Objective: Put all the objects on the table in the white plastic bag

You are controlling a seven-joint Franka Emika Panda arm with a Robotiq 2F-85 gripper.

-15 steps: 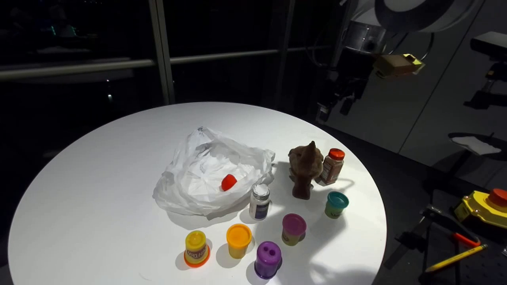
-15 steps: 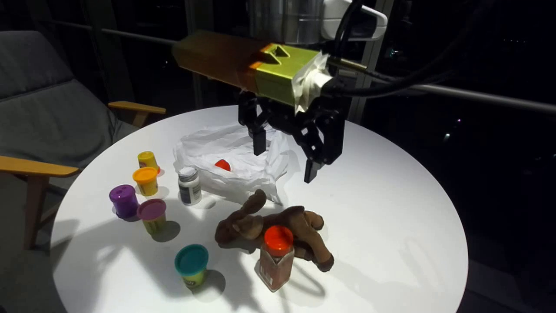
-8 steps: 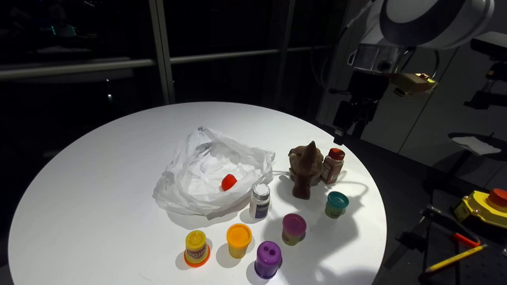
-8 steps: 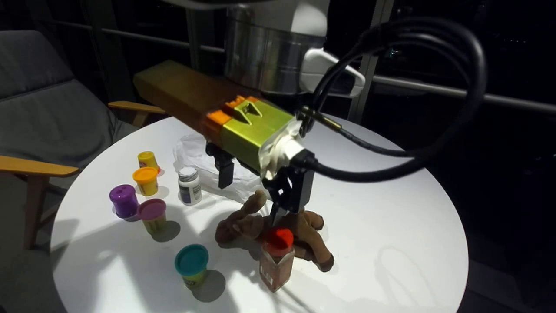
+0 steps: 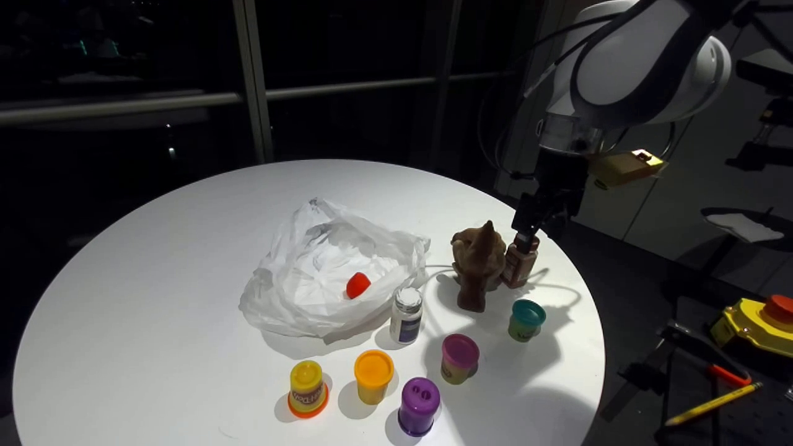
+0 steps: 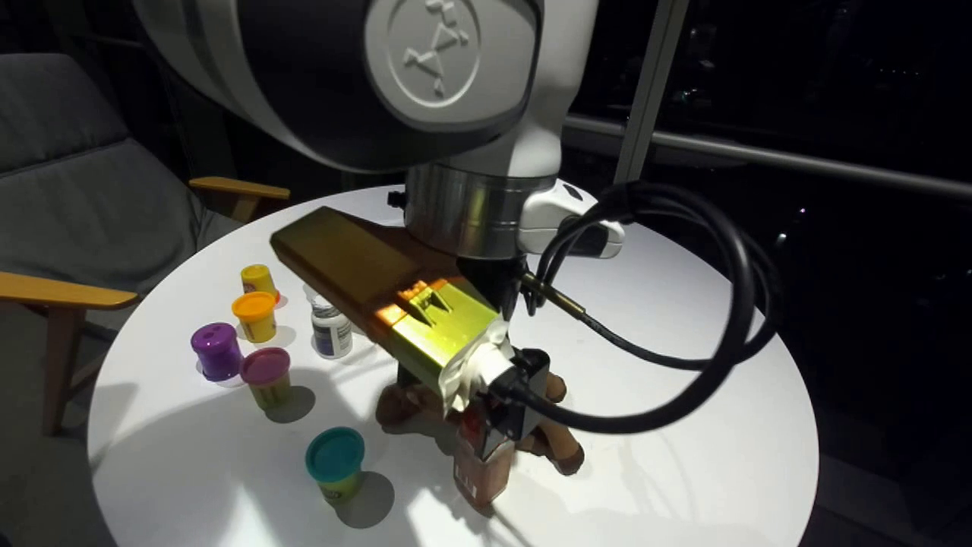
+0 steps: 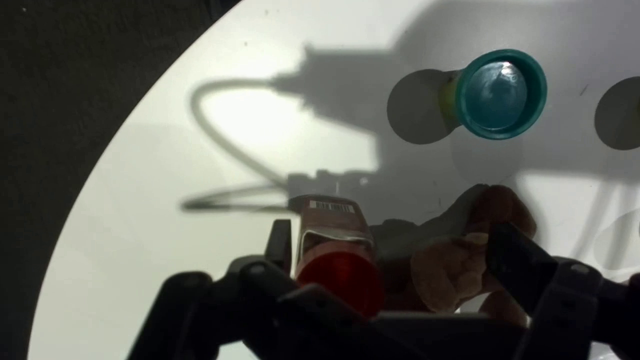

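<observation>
Jaws stand apart, the red-capped jar (image 7: 344,270) between them: apparently its pick-up; next, centre and close without catching the brown plush toy (image 5: 478,260).

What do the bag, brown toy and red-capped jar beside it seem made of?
The bag looks like thin translucent plastic film: crisp crinkles, floppy edges. The brown toy seems plush fabric, matte: lumpy limbs, no shine. The red-capped jar is probably clear plastic, perhaps glass, glossy: a highlight lines its shoulder.
</observation>
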